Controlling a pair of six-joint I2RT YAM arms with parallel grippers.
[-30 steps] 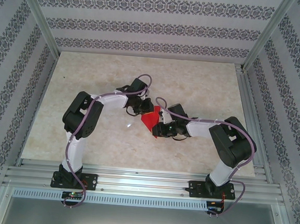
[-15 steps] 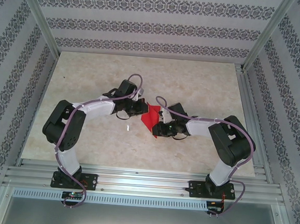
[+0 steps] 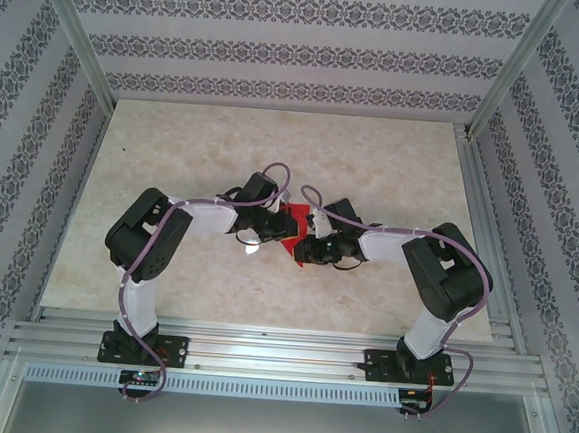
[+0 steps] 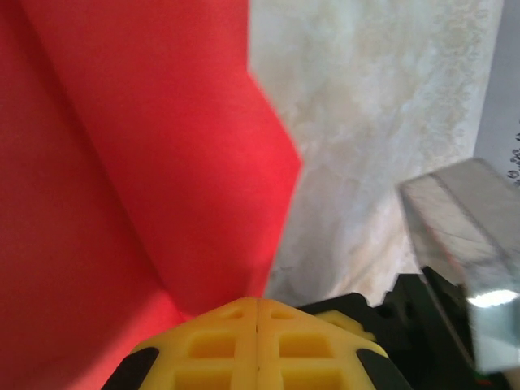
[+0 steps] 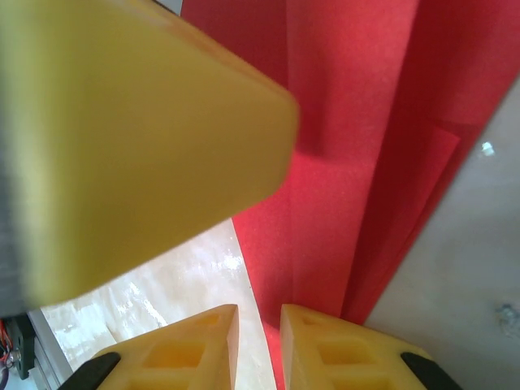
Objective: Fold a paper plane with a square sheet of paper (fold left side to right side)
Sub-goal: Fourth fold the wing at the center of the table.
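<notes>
Paper plane (image 3: 290,227), at this stage a red, partly folded sheet, is seen lying near the middle of the pale table (image 3: 394,165), between the two arms and close to both wrists. On its left side the left gripper (image 3: 264,233) is set against the paper's edge; in the left wrist view its yellow fingers (image 4: 211,345) are pressed together with no gap, and the red sheet (image 4: 154,162) runs down to their tips, though whether a layer is actually nipped between them cannot be told. Creased panels and a raised flap are visible across the middle of the sheet. On its right side the right gripper (image 3: 305,248) is placed low over the paper, and in the right wrist view its jaws are held only narrowly apart, with the folded red layers (image 5: 366,162) passing beside and under the right-hand finger; a large blurred yellow shape, taken to be the other arm's finger, is seen just above. The paper is judged to be very light, thin and limp, easily slid on the smooth table, and readily torn or mis-creased. It is best taken by a free edge or corner of the left flap, while the fold line is pinned flat from the right
</notes>
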